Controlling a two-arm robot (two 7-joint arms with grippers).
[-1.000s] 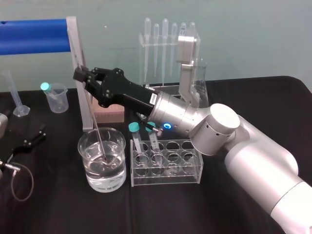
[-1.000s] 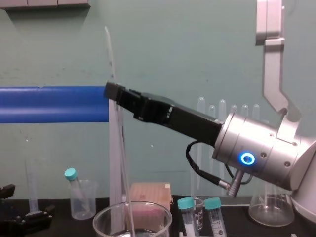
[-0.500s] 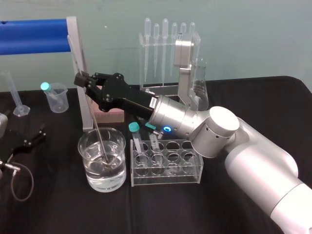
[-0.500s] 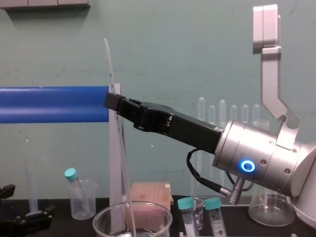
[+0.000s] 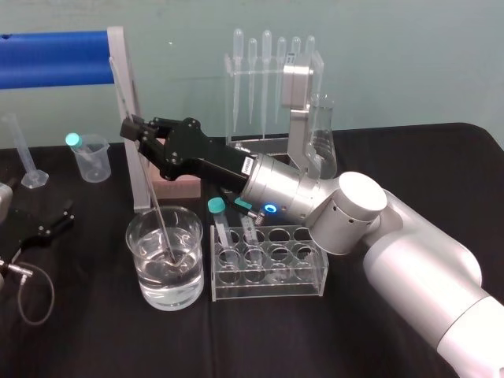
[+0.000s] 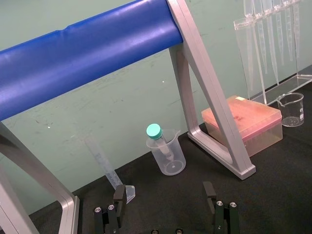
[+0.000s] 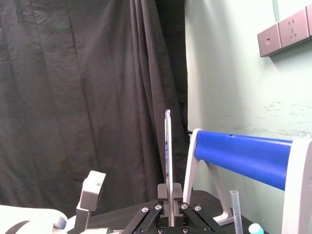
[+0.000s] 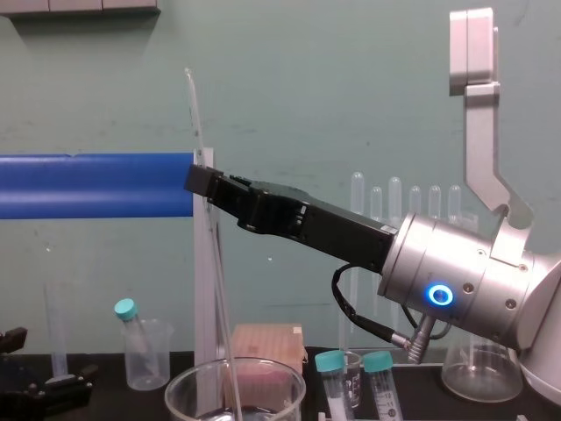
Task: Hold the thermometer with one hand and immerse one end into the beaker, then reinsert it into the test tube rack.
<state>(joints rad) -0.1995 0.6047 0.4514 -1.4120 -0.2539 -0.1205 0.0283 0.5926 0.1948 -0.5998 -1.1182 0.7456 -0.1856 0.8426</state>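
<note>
1. Glass first: the thermometer (image 5: 157, 209) stands at a slight lean. Its lower end is under the water inside the beaker (image 5: 189, 287) and looks close to the bottom, but I cannot tell whether it touches the glass.
2. The right gripper (image 5: 134, 128) is clamped on the stem well above the beaker's rim. In the right wrist view the rod (image 7: 168, 161) is pinched between the two jaws and rises straight up past them.
3. Compared with a second ago, the gripper and rod sit lower. In the chest view the rod's top (image 8: 219, 298) has dropped against the wall, and the black jaws now sit lower against the right end of the blue bar (image 8: 88, 184). Over the last half second nothing has shifted.
4. I judge from this that the descent has stopped and the dip is done. What remains is a straight lift until the tip clears the rim, then a carry to the test tube rack (image 5: 268, 285), which stands just beside the beaker on the robot's right.
5. Two capped tubes (image 5: 216, 209) fill the rack's holes nearest the beaker and could catch the thin rod, so a free hole farther along looks safer.
6. The left gripper (image 6: 164, 195) lies idle on the black cloth at the robot's left, jaws apart, well away from the beaker.
</note>
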